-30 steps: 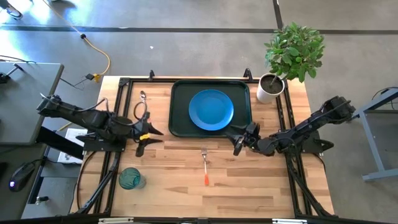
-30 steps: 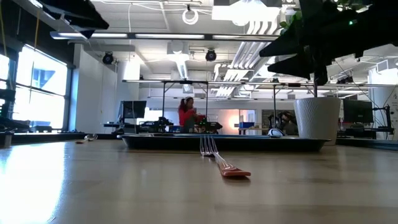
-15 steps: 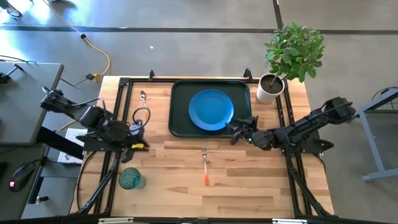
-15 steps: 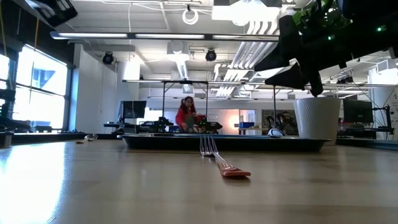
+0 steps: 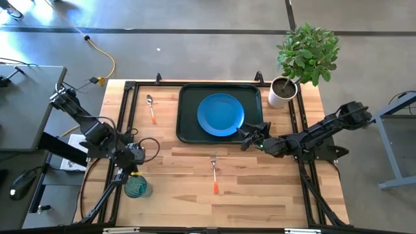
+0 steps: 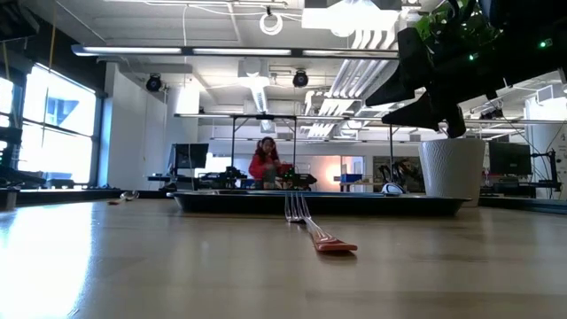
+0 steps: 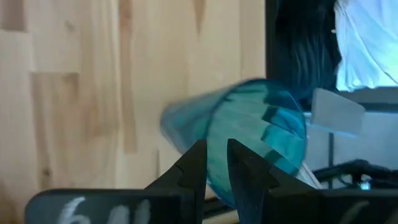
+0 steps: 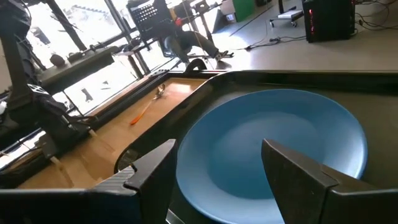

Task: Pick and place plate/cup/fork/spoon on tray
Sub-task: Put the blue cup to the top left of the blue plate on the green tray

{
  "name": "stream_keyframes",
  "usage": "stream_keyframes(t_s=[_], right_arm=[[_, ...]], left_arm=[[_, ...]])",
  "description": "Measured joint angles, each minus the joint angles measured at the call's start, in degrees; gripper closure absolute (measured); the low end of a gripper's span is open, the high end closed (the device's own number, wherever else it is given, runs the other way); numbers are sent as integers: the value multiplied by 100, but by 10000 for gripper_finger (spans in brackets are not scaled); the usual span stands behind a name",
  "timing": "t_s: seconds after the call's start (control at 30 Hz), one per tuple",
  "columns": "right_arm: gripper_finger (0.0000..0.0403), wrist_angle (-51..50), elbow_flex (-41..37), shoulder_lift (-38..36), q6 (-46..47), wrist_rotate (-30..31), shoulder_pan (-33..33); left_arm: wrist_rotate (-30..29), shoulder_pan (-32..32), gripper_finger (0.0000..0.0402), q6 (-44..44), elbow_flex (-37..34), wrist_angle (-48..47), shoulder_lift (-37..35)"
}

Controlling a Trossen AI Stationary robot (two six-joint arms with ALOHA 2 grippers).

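Observation:
The blue plate (image 5: 221, 115) lies on the dark-green tray (image 5: 186, 130) at the table's far middle. The fork (image 5: 214, 174) lies on the wood near the tray, its tines toward it. The spoon (image 5: 151, 107) lies left of the tray. The teal cup (image 5: 136, 186) stands near the table's near left corner. My left gripper (image 5: 132, 170) is shut, just above the cup (image 7: 249, 124); I cannot tell whether it touches it. My right gripper (image 5: 250, 135) is open and empty over the plate's near right edge (image 8: 273, 149), raised clear of it (image 6: 425, 97).
A white pot (image 5: 281, 93) with a green plant stands at the tray's far right corner. Black frame rails (image 5: 123, 117) run along the table's left and right sides. Bare wood lies between the fork and the cup.
My left gripper has swung from beside the spoon toward the table's near edge and now points down at the cup. My right gripper has barely moved, staying over the tray's near right part.

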Motion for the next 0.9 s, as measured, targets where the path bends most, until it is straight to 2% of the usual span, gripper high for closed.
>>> stream_keyframes(t_s=[0.27, 0.33, 0.53, 0.7, 0.9], right_arm=[[176, -41, 0, 0, 0, 2, -9], [176, -50, 0, 0, 0, -2, -9], [176, -85, 0, 0, 0, -30, -9], [176, -85, 0, 0, 0, -33, -9], [176, -83, 0, 0, 0, -51, -9]], left_arm=[[-229, -39, 348, -260, 17, -184, 166], [-357, -38, 340, -300, 17, -172, 165], [-202, -39, 305, -365, 29, -20, 171], [-182, -37, 277, -357, 303, -69, 175], [-478, -37, 266, -505, 654, -638, 169]])
